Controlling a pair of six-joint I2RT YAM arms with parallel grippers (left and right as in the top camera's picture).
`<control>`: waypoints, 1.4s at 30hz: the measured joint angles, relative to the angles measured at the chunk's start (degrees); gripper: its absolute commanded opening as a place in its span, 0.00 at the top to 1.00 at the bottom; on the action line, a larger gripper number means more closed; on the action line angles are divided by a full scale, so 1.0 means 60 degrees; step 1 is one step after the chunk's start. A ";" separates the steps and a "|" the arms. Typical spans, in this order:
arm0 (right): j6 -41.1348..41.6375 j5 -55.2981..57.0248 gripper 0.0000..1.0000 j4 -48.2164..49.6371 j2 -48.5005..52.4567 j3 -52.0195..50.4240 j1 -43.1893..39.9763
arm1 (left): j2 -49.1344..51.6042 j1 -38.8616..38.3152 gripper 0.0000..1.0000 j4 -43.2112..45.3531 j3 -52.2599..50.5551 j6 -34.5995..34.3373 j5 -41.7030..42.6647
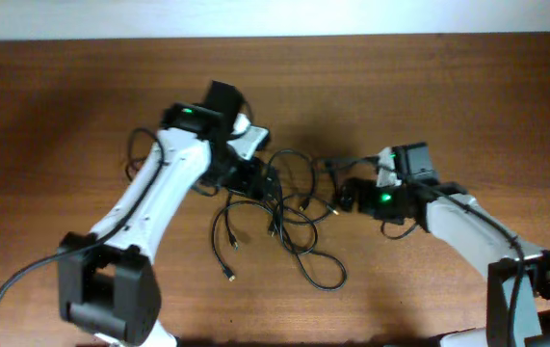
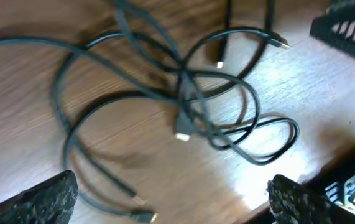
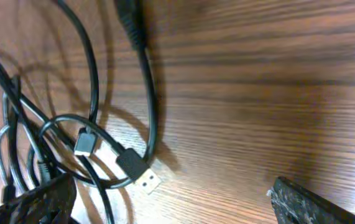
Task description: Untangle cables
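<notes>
We are looking at a brown wood-grain table (image 1: 63, 77) spreading out beneath a tangle of thin black cables (image 2: 186, 93). Two white-and-black robot arms are reaching toward the tangle, the left arm (image 1: 149, 202) from its left and the right arm (image 1: 467, 222) from its right. The left gripper (image 2: 168, 208) and the right gripper (image 3: 174, 202) are hanging over the tangle's edges, both with jaws spread wide and empty. The cords are lying looped and crossing one another, with a silver-tipped black plug (image 3: 141, 174) resting on the tangle's right side.
</notes>
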 measured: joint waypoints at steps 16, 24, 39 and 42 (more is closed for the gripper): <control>-0.0710 -0.0831 0.41 -0.1020 0.0000 0.0004 -0.1628 | 0.2386 -0.2674 1.00 0.1446 0.0000 -0.4186 -0.2845; -0.2266 -0.1570 0.24 -0.1865 0.0000 0.0000 -0.1628 | 0.1683 -0.2674 1.00 -0.0503 0.2750 -0.2047 -0.2765; -0.2634 -0.4918 0.20 -0.1628 -0.3847 0.0572 -0.1628 | -0.3716 -0.2656 1.00 0.0401 0.5038 -0.0499 -0.1858; -0.2656 -0.5020 0.18 -0.1636 -0.3847 0.0572 -0.1628 | -0.3712 -0.2656 1.00 0.1115 0.5038 -0.0729 -0.1464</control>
